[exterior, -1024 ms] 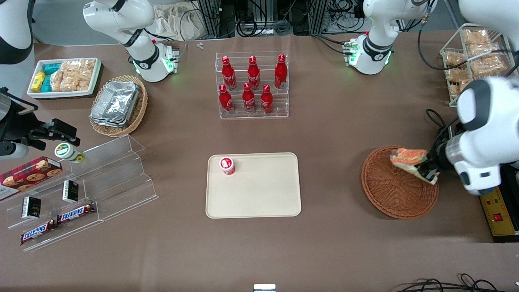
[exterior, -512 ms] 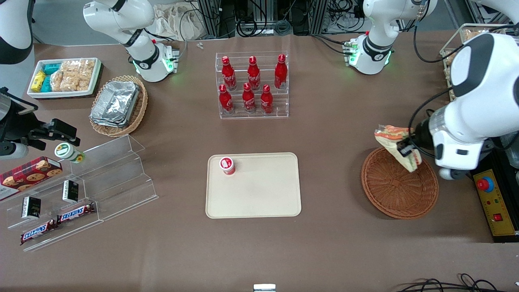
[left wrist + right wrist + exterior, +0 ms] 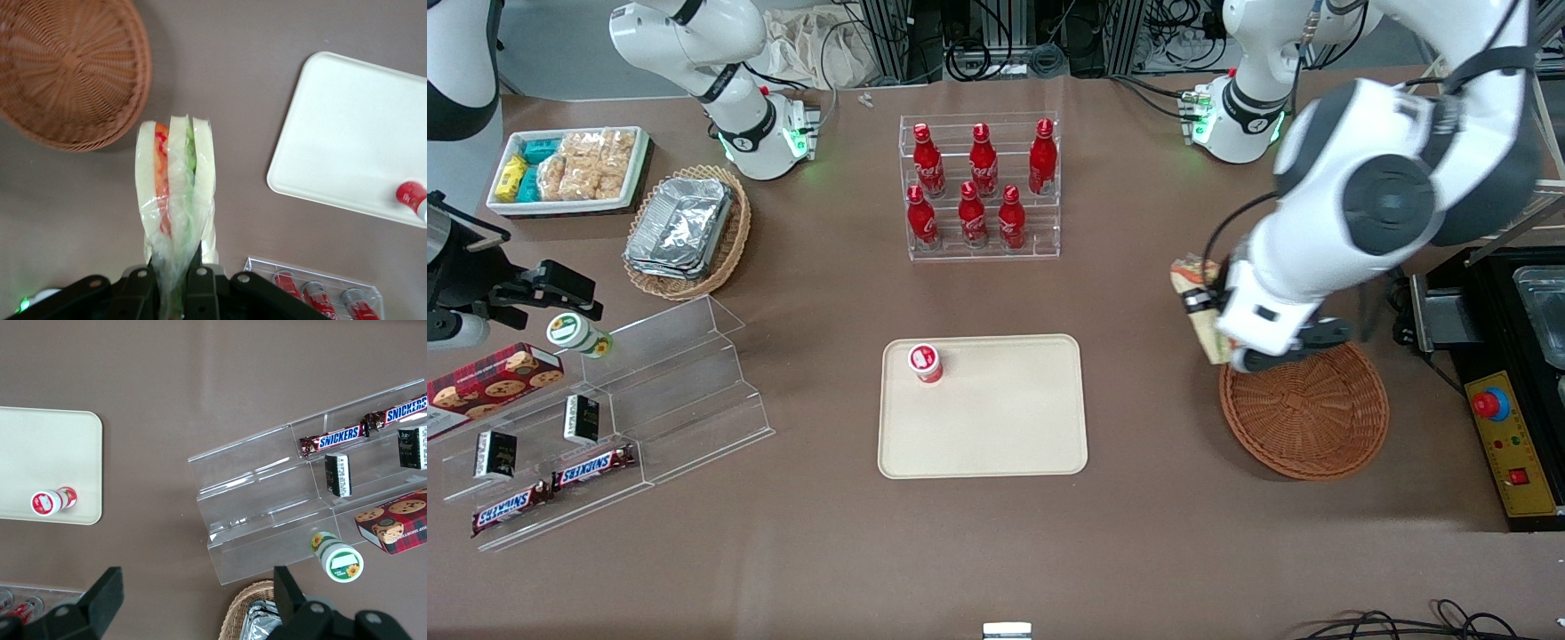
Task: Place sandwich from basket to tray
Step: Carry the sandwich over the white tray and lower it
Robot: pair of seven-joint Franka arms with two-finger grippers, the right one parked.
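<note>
We see the gripper (image 3: pixel 175 283) closed on the sandwich (image 3: pixel 175 187), its two fingers (image 3: pixel 197 280) pinching the narrow end of the clear-wrapped wedge so that the broad end projects outward, edge-on, with white bread slices flanking orange and green filling. The load hangs in the air, clear of every surface. In the front view the sandwich (image 3: pixel 1197 298) shows only partly past the arm, high above the table at the rim of the basket (image 3: pixel 1307 418), on the side toward the tray (image 3: pixel 996 427).

We judge the sandwich light, soft and easily crushed; the film wrap looks slippery, and the layers could shear apart under a hard squeeze. A hold across the bread faces near the narrow end, as here, seems sound, provided the pressure is modest.

The basket now holds nothing. The tray lies well apart from it, carrying a small red-capped container (image 3: pixel 926 363) in one corner; the remaining surface is free for set-down.
</note>
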